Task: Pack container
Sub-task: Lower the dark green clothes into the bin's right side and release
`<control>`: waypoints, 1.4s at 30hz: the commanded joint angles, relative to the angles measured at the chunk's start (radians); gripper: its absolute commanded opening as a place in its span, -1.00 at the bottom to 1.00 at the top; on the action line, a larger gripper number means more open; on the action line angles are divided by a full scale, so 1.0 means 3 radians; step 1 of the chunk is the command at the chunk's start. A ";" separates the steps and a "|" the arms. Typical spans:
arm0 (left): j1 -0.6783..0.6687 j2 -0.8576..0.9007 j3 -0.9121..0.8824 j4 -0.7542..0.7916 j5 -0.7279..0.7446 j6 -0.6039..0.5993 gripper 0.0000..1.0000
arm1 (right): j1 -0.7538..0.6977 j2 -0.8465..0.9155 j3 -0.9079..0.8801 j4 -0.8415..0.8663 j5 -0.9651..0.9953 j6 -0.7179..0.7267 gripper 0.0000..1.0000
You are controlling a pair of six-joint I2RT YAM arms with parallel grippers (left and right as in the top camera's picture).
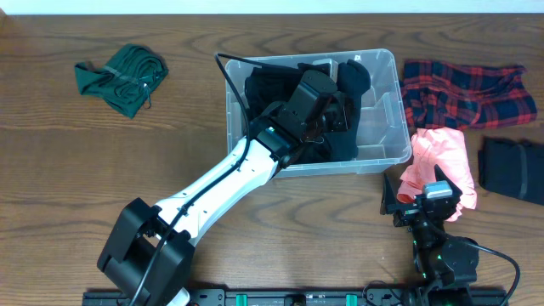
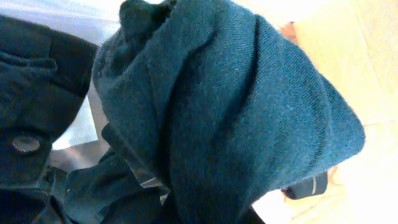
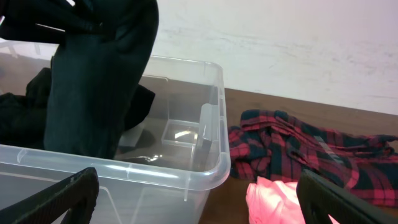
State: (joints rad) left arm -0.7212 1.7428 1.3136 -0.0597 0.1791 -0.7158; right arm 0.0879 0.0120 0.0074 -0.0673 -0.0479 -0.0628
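Left hand (image 1: 336, 115) gripping dark garment (image 2: 236, 112) over container (image 1: 394, 102), right hand (image 3: 199, 196) wide open

One container (image 1: 387, 110), two arms (image 1: 229, 174) — four garments (image 1: 123, 76) lying outside it.

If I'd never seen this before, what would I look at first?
Probably the big white left arm reaching into the clear bin in the middle of the table, with a dark cloth dangling into it. Next come the bright colours to the bin's right: a red plaid shirt and, just below it in the overhead view, a pink cloth.
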 commanded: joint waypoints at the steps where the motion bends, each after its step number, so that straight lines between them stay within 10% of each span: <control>1: -0.0009 -0.0023 0.0123 0.0017 0.0045 -0.0253 -0.88 | -0.0031 -0.0015 -0.0006 -0.0013 0.0022 -0.0019 0.99; 35: -0.0094 0.0458 0.0122 0.0858 0.0214 -0.0267 -0.84 | -0.0031 -0.0015 -0.0006 -0.0013 0.0020 -0.0019 0.98; 42: -0.0094 0.0456 0.0122 0.0922 0.0212 -0.0263 0.52 | -0.0031 -0.0015 -0.0006 -0.0013 0.0022 -0.0019 0.98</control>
State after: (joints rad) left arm -0.7498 1.8786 1.3155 0.2066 0.2539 -0.7891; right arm 0.0879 0.0120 0.0074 -0.0673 -0.0479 -0.0628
